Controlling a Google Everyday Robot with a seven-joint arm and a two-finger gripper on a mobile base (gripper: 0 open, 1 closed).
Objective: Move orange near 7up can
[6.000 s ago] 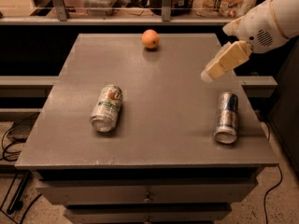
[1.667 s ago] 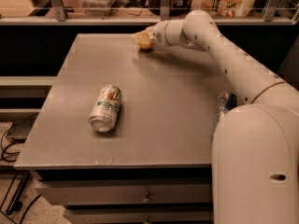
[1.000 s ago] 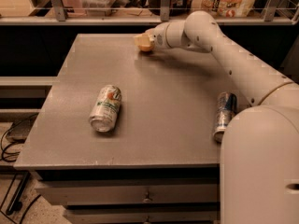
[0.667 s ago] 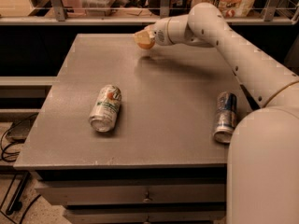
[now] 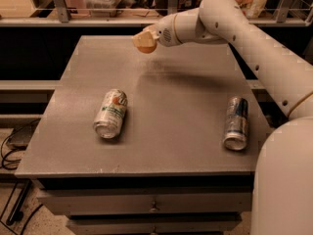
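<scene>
One claw (image 5: 143,41) above table's (image 5: 181,111) rear grips orange (image 5: 146,46).

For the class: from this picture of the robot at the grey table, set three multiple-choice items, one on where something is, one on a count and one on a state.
1. Where is the 7up can on the table?
A. Left half, lying on its side
B. Far right corner, upright
C. Under the arm's elbow

2. How many drink cans are on the table?
A. One
B. Two
C. Four

3. What state is the orange in?
A. Resting on the tabletop
B. Held in the tool, off the table
C. Stacked on a can

Answers:
1 A: the white and green can lies on its side, left of centre.
2 B: the 7up can and the silver and blue can.
3 B: the tool grips it near the far edge, with a shadow on the table beneath.
</scene>
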